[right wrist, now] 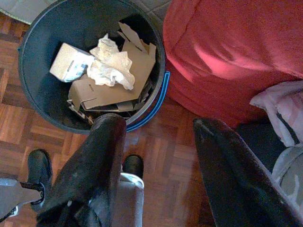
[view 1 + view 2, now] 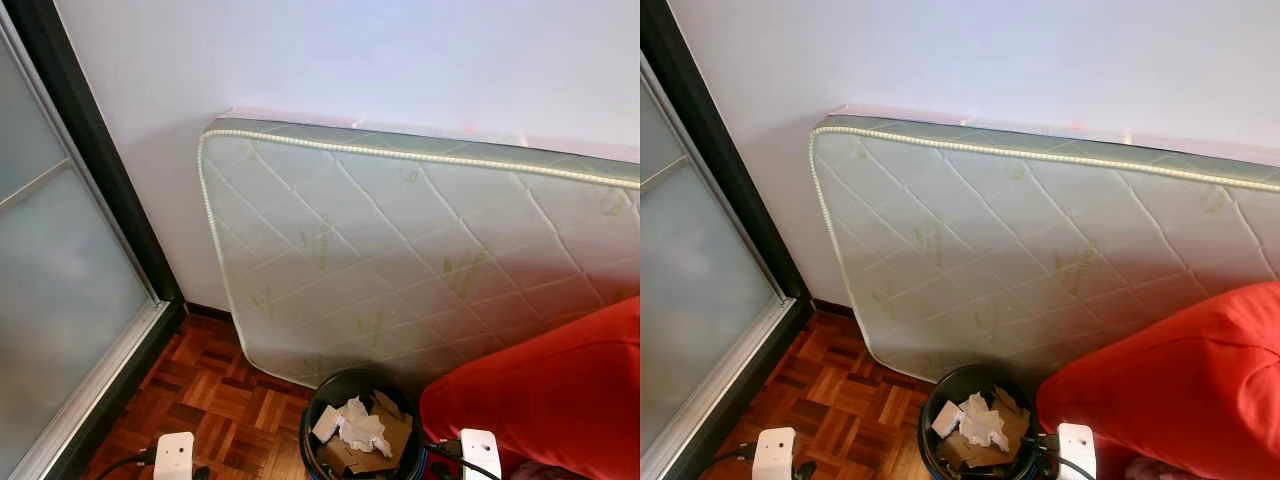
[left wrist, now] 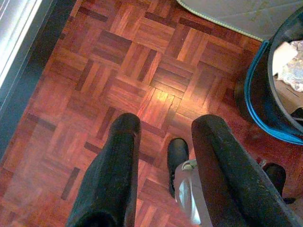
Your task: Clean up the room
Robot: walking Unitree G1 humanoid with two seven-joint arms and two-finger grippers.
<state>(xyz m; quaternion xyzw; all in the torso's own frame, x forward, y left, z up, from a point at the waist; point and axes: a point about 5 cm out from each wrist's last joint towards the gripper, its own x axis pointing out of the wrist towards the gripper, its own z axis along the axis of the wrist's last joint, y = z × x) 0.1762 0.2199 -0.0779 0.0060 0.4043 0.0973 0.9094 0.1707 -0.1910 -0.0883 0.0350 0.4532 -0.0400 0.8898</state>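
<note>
No lettering, label, brand or number can be read anywhere. The mattress [image 2: 420, 250] bears only faint green woven marks, too blurred to make out, and the box [image 1: 71, 63] in the bin [image 1: 42, 33] shows no legible print.

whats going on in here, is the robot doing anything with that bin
Nothing is being handled right now. The robot stands on the parquet floor facing a mattress leaned against the wall. In front of it is a dark bin already holding cardboard scraps and crumpled paper, beside a red beanbag. The left tool and right tool both hang open and empty above the floor.
</note>
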